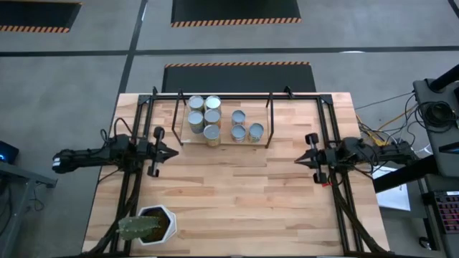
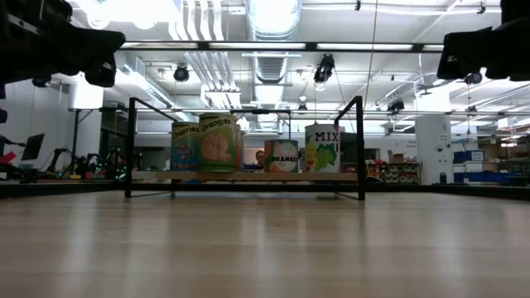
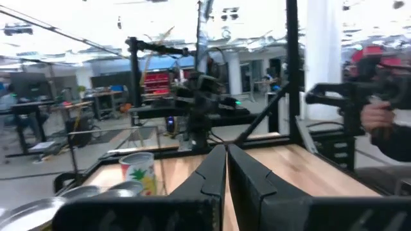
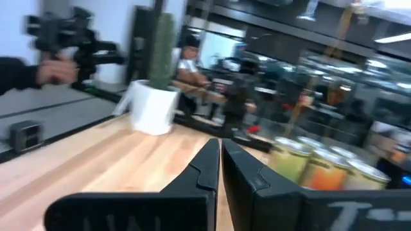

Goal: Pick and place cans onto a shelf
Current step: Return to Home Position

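Several cans (image 1: 212, 117) with silvery tops stand upright on the light-wood shelf (image 1: 255, 107) at the far middle of the table. The low view shows their labels above the shelf board (image 2: 248, 175). My left gripper (image 1: 173, 151) hovers shut at the table's left side, pointing level toward the right edge, short of the shelf's near left corner. My right gripper (image 1: 298, 160) hovers shut at the right side, pointing toward the left edge. In the wrist views the left fingers (image 3: 226, 157) and the right fingers (image 4: 218, 151) meet with nothing between them.
A white hexagonal pot (image 1: 156, 223) with a cactus stands at the near left corner. Black rod frames (image 1: 332, 143) run along both sides of the table. A person's hand (image 3: 377, 117) shows beyond the table. Bare wood (image 1: 237, 193) lies between the grippers and the near edge.
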Robot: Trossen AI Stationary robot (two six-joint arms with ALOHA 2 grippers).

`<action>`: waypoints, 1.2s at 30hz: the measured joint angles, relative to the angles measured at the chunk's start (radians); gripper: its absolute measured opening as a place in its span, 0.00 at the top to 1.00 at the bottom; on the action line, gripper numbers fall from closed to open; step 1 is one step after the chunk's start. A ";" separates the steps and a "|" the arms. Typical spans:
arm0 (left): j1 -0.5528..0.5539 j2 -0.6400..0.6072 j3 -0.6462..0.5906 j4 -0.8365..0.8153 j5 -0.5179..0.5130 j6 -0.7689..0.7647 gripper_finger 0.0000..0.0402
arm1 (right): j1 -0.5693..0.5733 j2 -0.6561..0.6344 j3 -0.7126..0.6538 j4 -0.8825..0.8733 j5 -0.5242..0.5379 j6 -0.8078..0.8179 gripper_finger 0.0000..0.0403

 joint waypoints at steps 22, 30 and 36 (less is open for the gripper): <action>-0.001 0.021 0.008 -0.016 -0.086 -0.014 1.00 | 0.000 0.009 -0.001 -0.088 0.092 -0.036 0.98; -0.001 0.025 0.008 -0.015 -0.086 -0.014 1.00 | 0.000 0.009 -0.002 -0.089 0.092 -0.036 0.98; -0.001 0.026 0.009 -0.016 -0.086 -0.014 1.00 | 0.000 0.009 -0.002 -0.090 0.092 -0.036 0.98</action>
